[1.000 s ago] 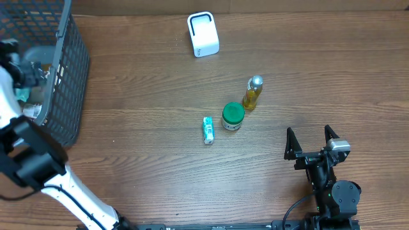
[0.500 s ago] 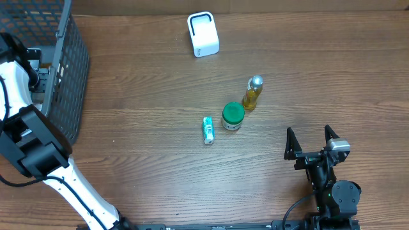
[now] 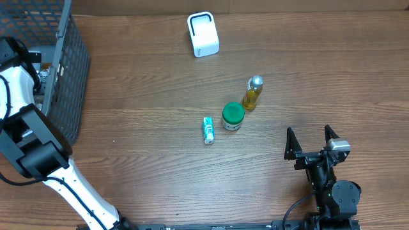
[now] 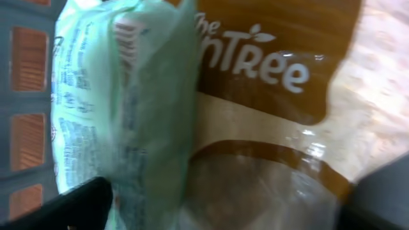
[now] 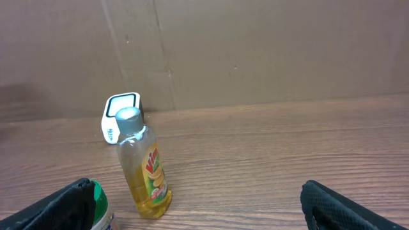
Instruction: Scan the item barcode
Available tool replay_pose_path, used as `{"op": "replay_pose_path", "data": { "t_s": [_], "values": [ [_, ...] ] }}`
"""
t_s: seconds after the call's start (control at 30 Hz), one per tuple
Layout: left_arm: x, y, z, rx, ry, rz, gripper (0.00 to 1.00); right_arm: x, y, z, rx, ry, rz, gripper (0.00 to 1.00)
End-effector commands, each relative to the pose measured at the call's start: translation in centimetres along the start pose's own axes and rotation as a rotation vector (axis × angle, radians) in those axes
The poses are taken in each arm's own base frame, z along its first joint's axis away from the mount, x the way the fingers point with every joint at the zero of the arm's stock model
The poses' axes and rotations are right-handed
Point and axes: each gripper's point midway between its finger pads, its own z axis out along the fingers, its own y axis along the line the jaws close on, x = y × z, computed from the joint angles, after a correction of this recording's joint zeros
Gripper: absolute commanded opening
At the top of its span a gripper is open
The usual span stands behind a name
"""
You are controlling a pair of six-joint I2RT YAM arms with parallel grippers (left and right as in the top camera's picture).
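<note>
Inside the black mesh basket point(image 3: 64, 83) at the table's left edge, my left gripper point(image 3: 39, 73) hangs low over packaged items. In the left wrist view a pale green packet point(image 4: 121, 108) lies against a brown and clear bag point(image 4: 268, 128) printed with white letters. Both sit between the wide-apart fingers point(image 4: 70, 207) of my left gripper point(image 4: 220, 211), which is open; no grip shows. The white barcode scanner point(image 3: 203, 34) stands at the back centre. My right gripper point(image 3: 313, 144) rests open near the front right with nothing in it point(image 5: 204, 214).
A yellow bottle point(image 3: 253, 94) point(image 5: 146, 172), a green-lidded jar point(image 3: 232, 116) point(image 5: 97, 204) and a small teal tube point(image 3: 208, 130) stand mid-table. The scanner point(image 5: 108, 126) shows behind the bottle in the right wrist view. A cardboard wall runs along the back.
My left arm has shifted a little inside the basket and come down over the packets. The right arm and the things on the table have not moved.
</note>
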Motion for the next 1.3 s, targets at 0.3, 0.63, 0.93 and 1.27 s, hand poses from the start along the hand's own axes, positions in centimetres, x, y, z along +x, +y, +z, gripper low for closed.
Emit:
{"op": "replay_pose_path", "data": {
  "t_s": [0.3, 0.63, 0.93, 1.27],
  "values": [
    [2.3, 0.9, 1.3, -0.044, 0.07, -0.042, 0.07, 0.2, 0.2, 0.0, -0.011, -0.002, 0.0, 1.0],
    [-5.3, 3.8, -11.2, -0.102, -0.173, -0.238, 0.04, 0.2, 0.2, 0.0, -0.011, -0.002, 0.0, 1.0],
    [-8.3, 5.0, -29.0, -0.091, -0.505, -0.406, 0.04, 0.2, 0.2, 0.0, -0.011, -0.002, 0.0, 1.0],
    [-5.4, -0.9, -42.9, 0.18, -0.698, -0.405, 0.04, 0.2, 0.2, 0.0, -0.011, -0.002, 0.0, 1.0]
  ]
}}
